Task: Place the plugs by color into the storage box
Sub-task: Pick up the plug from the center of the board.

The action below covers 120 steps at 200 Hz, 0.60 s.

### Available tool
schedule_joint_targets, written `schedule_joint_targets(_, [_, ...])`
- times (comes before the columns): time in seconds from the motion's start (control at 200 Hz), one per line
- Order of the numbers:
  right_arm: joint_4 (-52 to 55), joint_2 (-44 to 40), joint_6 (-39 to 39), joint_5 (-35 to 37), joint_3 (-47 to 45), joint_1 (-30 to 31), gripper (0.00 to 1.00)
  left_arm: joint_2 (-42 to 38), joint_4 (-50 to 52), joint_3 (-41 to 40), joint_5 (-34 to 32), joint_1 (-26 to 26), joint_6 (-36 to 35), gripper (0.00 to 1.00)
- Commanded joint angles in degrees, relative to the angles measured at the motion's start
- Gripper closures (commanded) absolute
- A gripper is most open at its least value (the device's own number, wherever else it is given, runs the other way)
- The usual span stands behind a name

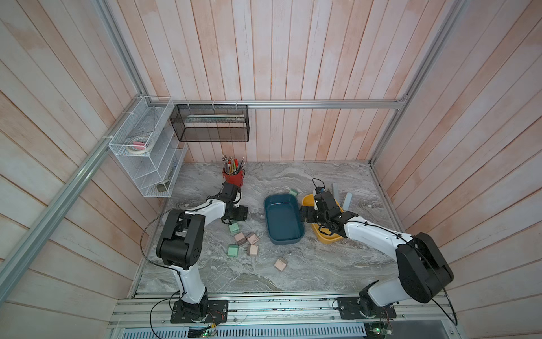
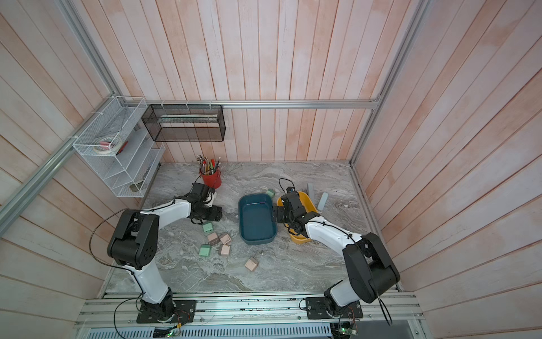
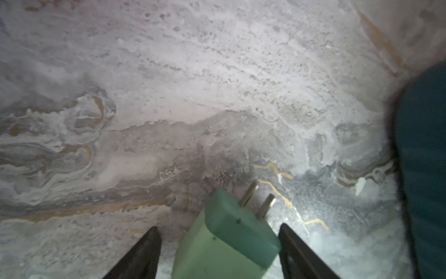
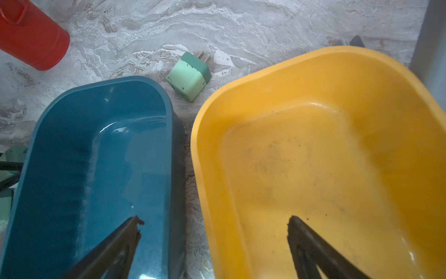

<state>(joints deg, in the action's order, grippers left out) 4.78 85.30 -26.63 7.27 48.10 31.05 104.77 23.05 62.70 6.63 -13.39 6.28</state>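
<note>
A mint green plug point(image 3: 224, 239), prongs pointing away, lies tilted between the fingers of my left gripper point(image 3: 218, 227). One finger touches it and a gap shows at the other, so the gripper is open. In both top views this gripper point(image 1: 234, 215) hangs low just behind a green plug point(image 1: 233, 227). Another green plug point(image 1: 233, 250) and several pink-beige plugs point(image 1: 240, 238) lie near the front. One more green plug point(image 4: 189, 75) sits behind the blue storage box point(image 1: 283, 223) and the yellow one point(image 1: 325, 238). My right gripper point(image 4: 214, 218) is open and holds nothing, above the gap between them.
A red pencil cup point(image 1: 233, 176) stands behind the left arm. Two grey bars point(image 1: 335, 190) point(image 1: 347, 201) lie beyond the yellow box. A white wire rack point(image 1: 146, 152) and a black mesh basket point(image 1: 211, 123) hang on the back-left walls.
</note>
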Motion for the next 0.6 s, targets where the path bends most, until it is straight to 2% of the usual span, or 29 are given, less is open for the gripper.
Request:
schedule_joint_targets(0.0, [0.72, 1.01, -0.53, -0.92, -1.11, 0.38, 0.02, -0.19, 1.10, -2.31, 2.01, 1.25, 5.07, 0.27])
schedule_joint_targets(0.2, [0.66, 1.88, -0.18, -1.33, -0.58, 0.40, 0.02, 0.53, 1.69, -1.44, 3.44, 1.76, 9.38, 0.33])
schedule_joint_targets(0.235, [0.74, 1.98, -0.10, -1.38, -0.46, 0.42, 0.02, 0.65, 1.91, -1.21, 3.77, 1.72, 9.94, 0.37])
schedule_joint_targets(0.34, [0.99, 2.14, 0.09, -1.30, -0.42, 0.41, 0.02, 0.62, 2.78, -0.67, 4.65, 1.71, 11.44, 0.41])
schedule_joint_targets(0.595, [0.42, 2.46, 0.44, -1.49, -0.99, 0.42, 0.02, 0.26, 5.97, 0.64, 3.24, 1.68, 12.02, 0.42])
